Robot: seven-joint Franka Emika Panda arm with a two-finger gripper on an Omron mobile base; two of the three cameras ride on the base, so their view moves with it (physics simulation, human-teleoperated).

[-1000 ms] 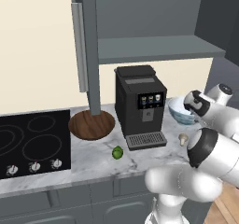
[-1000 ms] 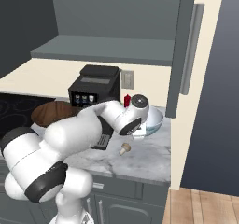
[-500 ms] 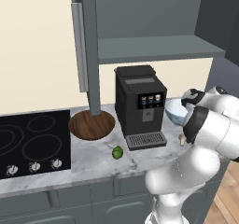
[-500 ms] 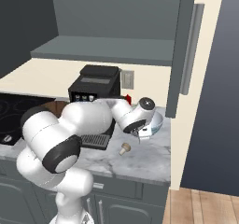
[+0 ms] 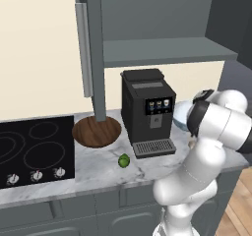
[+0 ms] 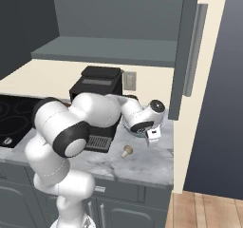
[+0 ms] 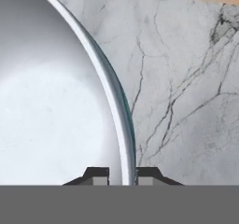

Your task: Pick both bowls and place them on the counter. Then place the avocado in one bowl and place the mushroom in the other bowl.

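The two-finger gripper (image 7: pixel 123 176) is clamped on the rim of the deep white ceramic bowl with blue pattern (image 7: pixel 51 101), one fingertip inside the wall and one outside. That bowl (image 6: pixel 137 127) sits at the right end of the white marble counter with grey veins (image 6: pixel 152 160), beside the black coffee machine (image 5: pixel 147 113). The tiny beige mushroom (image 6: pixel 126 151) lies just in front of it. The wide dark brown wooden bowl (image 5: pixel 96 131) and small round green avocado (image 5: pixel 124 160) lie left of the machine, well apart from the gripper.

Cream wall (image 5: pixel 34 58) behind, grey shelf (image 5: pixel 162 50) overhead, black coffee machine (image 5: pixel 147 109) beside black cooktop (image 5: pixel 29 151), grey cabinet fronts (image 6: pixel 142 208), wooden floor (image 6: pixel 209 213).
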